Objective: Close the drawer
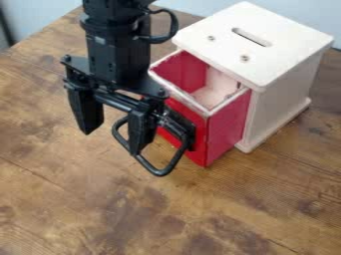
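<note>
Where the upper left and upper center of the frame are occupied by the black robot arm (pixel 115 38), the end effector (pixel 123 122) extends downward in front of the drawer (pixel 220 125). One black finger points down at the left of the assembly and another lies toward the drawer front; they stand apart, so the end effector is open. The drawer is located right of center, partly extended from the cream wooden housing (pixel 282 65). Its red flat front faces the lower part of the frame, and its pale pinkish interior is visible between the front and the housing. A black wire loop handle (pixel 158 171) projects from the front toward the center of the frame, overlapping the lower part of the end effector in this view; contact between the two cannot be determined. The housing occupies the upper right and has a dark slot and round metallic fasteners on its top panel. All items are set over a brown wooden surface (pixel 80 204), which fills the left, the bottom and the lower right of the frame. Its finish shows wood grain, darker knots and lighter patches. Beyond the surface edge, pale areas of the room appear at the upper left corner and along the top.
</note>
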`<action>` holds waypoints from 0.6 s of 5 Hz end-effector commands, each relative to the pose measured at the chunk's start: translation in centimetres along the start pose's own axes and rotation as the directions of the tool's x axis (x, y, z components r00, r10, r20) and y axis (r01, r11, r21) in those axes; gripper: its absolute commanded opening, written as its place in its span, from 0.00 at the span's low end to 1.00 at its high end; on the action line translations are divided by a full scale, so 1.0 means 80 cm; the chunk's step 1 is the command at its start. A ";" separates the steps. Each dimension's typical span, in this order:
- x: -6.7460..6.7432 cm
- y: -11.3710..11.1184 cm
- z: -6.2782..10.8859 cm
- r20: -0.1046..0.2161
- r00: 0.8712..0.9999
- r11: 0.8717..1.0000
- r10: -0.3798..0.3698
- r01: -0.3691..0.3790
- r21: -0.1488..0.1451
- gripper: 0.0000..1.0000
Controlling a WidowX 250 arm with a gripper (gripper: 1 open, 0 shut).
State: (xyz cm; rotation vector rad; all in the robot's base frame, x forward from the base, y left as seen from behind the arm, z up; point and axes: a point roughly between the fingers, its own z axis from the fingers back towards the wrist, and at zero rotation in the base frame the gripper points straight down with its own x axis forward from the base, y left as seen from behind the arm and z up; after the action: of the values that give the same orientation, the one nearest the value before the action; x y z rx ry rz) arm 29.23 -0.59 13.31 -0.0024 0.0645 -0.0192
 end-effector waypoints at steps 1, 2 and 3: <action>0.002 0.000 -0.012 0.164 0.986 0.999 0.034 -0.035 0.004 1.00; 0.012 0.021 -0.039 0.257 0.965 0.999 0.049 -0.051 -0.001 1.00; 0.027 0.038 -0.062 0.223 0.972 0.997 0.070 -0.071 -0.001 1.00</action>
State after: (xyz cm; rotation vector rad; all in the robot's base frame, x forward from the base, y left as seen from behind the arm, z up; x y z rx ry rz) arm 29.98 1.94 6.39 0.0019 -0.0921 0.0385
